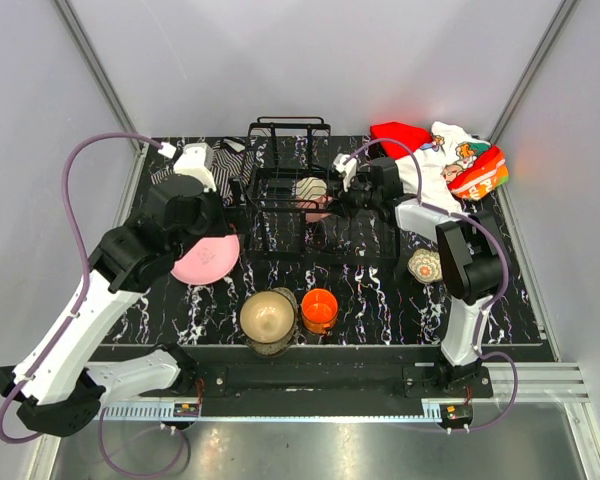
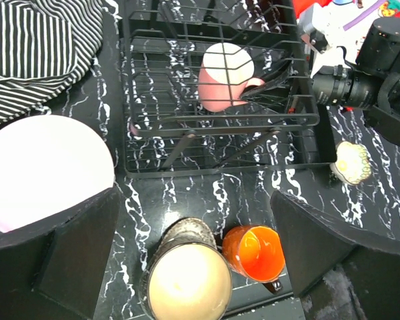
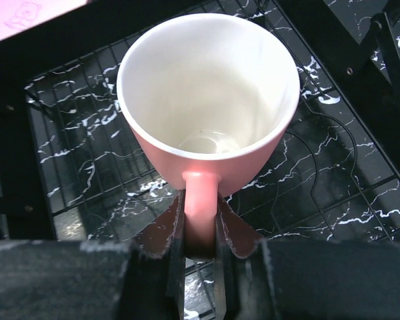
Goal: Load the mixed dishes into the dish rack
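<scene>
Right tool [image 3: 200, 230] pinches mug [image 3: 207, 100] handle in rack [image 2: 227, 167]. Rigid, brittle ceramic with slick glaze, so handle's the hold. Left tool [image 2: 193, 200] open, empty.

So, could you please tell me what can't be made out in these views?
Pink plate: top view, its upper-left part lies under the left arm.
Bowl: left wrist view, cut off by the bottom edge.
Striped cloth: top view, mostly behind the left arm.
Mug: right wrist view, own body hides whether it touches the dish rack.
</scene>
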You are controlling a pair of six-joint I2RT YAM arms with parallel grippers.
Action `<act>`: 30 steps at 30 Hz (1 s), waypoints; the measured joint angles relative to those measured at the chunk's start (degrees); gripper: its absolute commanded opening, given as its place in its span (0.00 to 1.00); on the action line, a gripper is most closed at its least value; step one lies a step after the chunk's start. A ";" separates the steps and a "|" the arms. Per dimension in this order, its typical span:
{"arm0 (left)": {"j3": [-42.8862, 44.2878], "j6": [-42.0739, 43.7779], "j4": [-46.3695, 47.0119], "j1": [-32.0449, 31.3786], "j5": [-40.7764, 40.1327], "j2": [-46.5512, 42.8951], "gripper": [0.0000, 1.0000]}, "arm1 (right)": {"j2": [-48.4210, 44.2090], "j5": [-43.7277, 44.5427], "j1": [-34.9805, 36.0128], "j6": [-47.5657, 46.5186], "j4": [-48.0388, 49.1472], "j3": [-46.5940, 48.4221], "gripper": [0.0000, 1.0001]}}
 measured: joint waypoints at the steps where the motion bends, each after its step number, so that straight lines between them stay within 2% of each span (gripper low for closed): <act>1: -0.13 0.13 -0.07 0.31 0.02 -0.07 0.99 | 0.46 0.17 0.00 -0.07 0.52 0.00 0.00; 30: -3.80 1.66 2.12 4.63 3.26 -0.09 0.99 | 6.95 -1.53 -0.07 0.07 12.52 0.98 0.00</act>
